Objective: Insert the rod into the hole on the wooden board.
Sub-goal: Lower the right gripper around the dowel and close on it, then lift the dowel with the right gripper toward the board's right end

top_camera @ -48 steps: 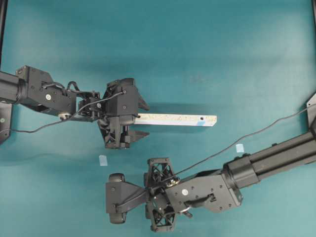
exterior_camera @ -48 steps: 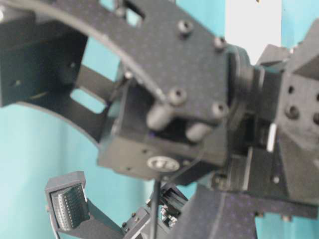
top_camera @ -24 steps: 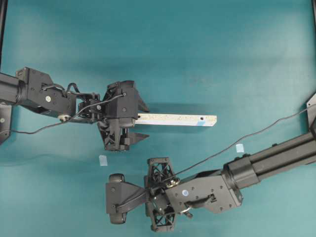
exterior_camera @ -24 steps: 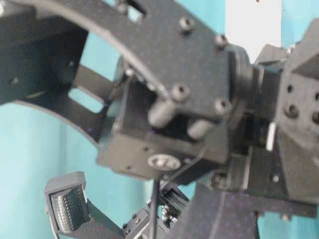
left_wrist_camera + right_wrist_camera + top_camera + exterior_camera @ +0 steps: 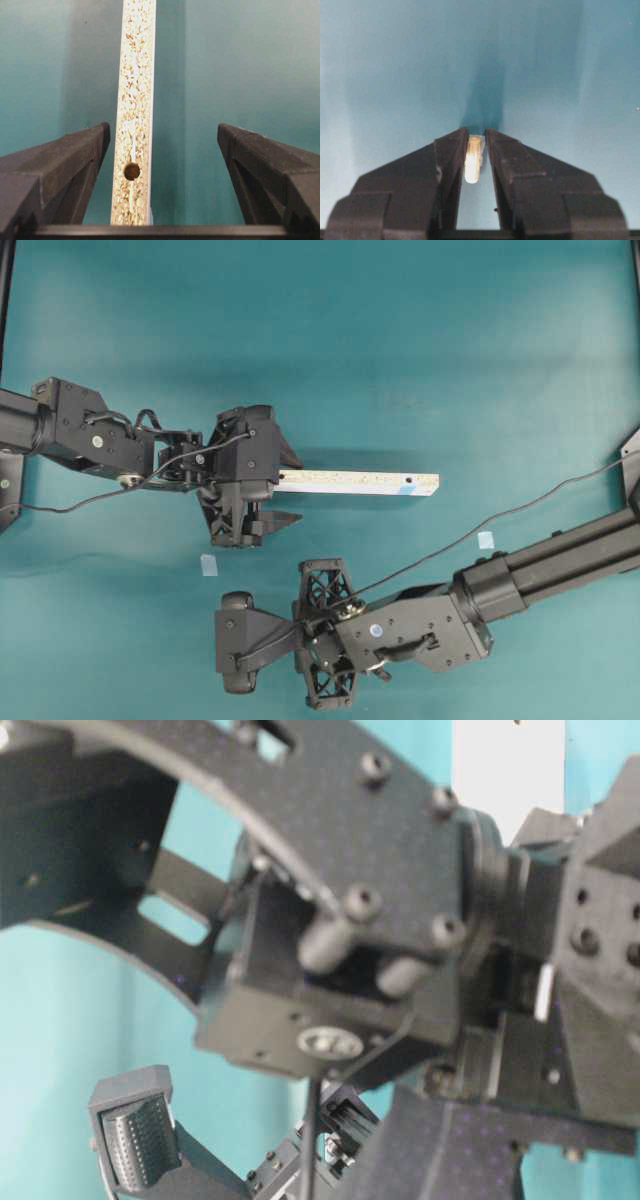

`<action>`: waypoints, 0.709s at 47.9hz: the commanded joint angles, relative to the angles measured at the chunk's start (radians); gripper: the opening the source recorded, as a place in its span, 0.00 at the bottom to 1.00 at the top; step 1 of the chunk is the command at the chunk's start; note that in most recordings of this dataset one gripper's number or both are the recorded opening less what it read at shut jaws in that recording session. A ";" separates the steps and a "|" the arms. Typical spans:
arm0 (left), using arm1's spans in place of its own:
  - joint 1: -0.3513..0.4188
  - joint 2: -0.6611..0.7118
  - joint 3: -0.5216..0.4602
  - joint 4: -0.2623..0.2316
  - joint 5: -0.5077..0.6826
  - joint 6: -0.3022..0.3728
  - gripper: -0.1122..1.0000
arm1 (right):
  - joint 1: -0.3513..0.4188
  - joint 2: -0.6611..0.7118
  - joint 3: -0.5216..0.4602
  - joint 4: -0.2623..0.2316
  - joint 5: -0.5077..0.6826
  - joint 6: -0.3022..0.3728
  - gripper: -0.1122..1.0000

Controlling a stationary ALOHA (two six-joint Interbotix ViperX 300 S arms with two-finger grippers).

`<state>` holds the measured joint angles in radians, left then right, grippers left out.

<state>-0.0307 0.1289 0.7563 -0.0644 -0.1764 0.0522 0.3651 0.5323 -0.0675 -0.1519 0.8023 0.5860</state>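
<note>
The wooden board [image 5: 357,482] lies flat on the teal table [image 5: 420,330], its hole [image 5: 409,483] with the blue patch near the right end. The left gripper [image 5: 160,150] straddles the board's left end, fingers wide apart and clear of its sides. Nearer the camera, the right gripper [image 5: 476,145] has its fingers narrow around the rod [image 5: 473,159]; whether they clamp it, I cannot tell.
</note>
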 commanded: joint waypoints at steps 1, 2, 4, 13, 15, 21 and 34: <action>-0.005 -0.015 -0.012 0.000 -0.008 -0.003 1.00 | -0.009 -0.026 0.002 -0.006 0.000 -0.003 0.32; -0.006 -0.014 -0.012 -0.002 -0.008 -0.003 1.00 | -0.009 -0.026 0.002 -0.006 0.000 -0.003 0.32; -0.006 -0.014 -0.012 0.000 -0.008 -0.003 1.00 | -0.009 -0.026 0.002 -0.006 0.000 -0.005 0.31; -0.006 -0.014 -0.011 0.000 -0.008 -0.003 1.00 | -0.009 -0.034 0.002 -0.008 -0.017 -0.008 0.19; -0.006 -0.014 -0.012 0.000 -0.008 -0.003 1.00 | -0.009 -0.038 0.002 -0.006 -0.023 -0.008 0.19; -0.006 -0.014 -0.011 0.000 -0.008 -0.003 1.00 | -0.009 -0.052 0.002 -0.006 -0.034 -0.009 0.19; -0.006 -0.014 -0.008 0.000 -0.008 -0.003 1.00 | -0.009 -0.104 0.002 -0.025 -0.032 -0.009 0.19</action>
<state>-0.0322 0.1289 0.7547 -0.0644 -0.1764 0.0522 0.3559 0.5016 -0.0552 -0.1611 0.7731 0.5783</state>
